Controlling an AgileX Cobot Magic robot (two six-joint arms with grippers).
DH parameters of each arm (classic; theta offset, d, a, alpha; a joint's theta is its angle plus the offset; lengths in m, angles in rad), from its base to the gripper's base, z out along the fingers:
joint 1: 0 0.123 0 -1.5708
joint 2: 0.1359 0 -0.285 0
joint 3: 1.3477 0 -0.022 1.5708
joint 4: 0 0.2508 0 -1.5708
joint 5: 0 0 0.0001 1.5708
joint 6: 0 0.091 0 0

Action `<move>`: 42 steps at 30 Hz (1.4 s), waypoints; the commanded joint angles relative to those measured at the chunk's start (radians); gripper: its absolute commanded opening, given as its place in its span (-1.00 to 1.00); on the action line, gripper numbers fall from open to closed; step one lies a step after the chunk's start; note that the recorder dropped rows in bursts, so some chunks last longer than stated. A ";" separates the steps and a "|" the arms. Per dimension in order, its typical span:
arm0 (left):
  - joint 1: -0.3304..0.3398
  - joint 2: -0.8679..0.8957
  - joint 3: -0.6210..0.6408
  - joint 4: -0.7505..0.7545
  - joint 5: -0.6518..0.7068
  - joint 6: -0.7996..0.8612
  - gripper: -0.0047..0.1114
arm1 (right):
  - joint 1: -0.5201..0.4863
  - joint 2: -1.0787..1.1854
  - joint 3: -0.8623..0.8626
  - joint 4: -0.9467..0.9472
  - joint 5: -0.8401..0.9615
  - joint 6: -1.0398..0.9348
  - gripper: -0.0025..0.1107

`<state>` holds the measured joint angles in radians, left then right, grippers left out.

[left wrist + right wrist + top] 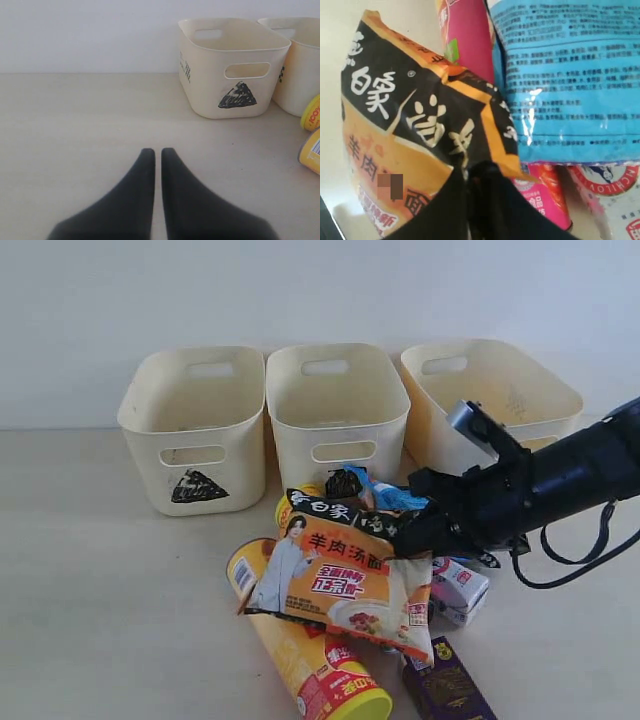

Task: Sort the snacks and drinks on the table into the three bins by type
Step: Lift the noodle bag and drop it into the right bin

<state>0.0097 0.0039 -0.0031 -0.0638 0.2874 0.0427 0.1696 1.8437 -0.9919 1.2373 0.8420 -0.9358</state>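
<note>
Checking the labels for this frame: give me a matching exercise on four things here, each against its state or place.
1 orange noodle packet
2 yellow chip tube
3 purple carton
4 left gripper

A shut, empty, above the table
B lying on its side, partly under the packet
C pinched by the right gripper
D on the table beside the tube

Pairs: 1-C, 2-B, 3-D, 4-A

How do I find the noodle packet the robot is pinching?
Find the three cream bins at the back. Before the middle bin sits a snack pile, topped by the orange noodle packet. The blue noodle packet lies beside it; only the orange one is in the right gripper.
</note>
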 commanded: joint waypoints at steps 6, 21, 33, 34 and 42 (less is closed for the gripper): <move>0.002 -0.004 0.003 -0.005 -0.003 -0.004 -0.85 | 0.000 -0.038 -0.071 0.066 0.113 -0.068 -0.96; 0.002 -0.004 0.003 -0.005 -0.003 -0.004 -0.85 | -0.123 -0.097 -0.245 0.059 0.199 -0.012 -0.96; 0.002 -0.004 0.003 -0.005 -0.003 -0.004 -0.85 | -0.256 -0.083 -0.601 0.104 0.219 0.137 -0.96; 0.002 -0.004 0.003 -0.005 -0.003 -0.004 -0.85 | -0.278 -0.068 -0.652 0.104 0.205 0.146 -0.96; 0.002 -0.004 0.003 -0.005 -0.003 -0.004 -0.85 | -0.292 0.074 -0.772 0.090 -0.028 0.068 -0.96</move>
<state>0.0097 0.0039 -0.0031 -0.0638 0.2874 0.0427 -0.1170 1.8882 -1.7408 1.3148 0.8828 -0.8297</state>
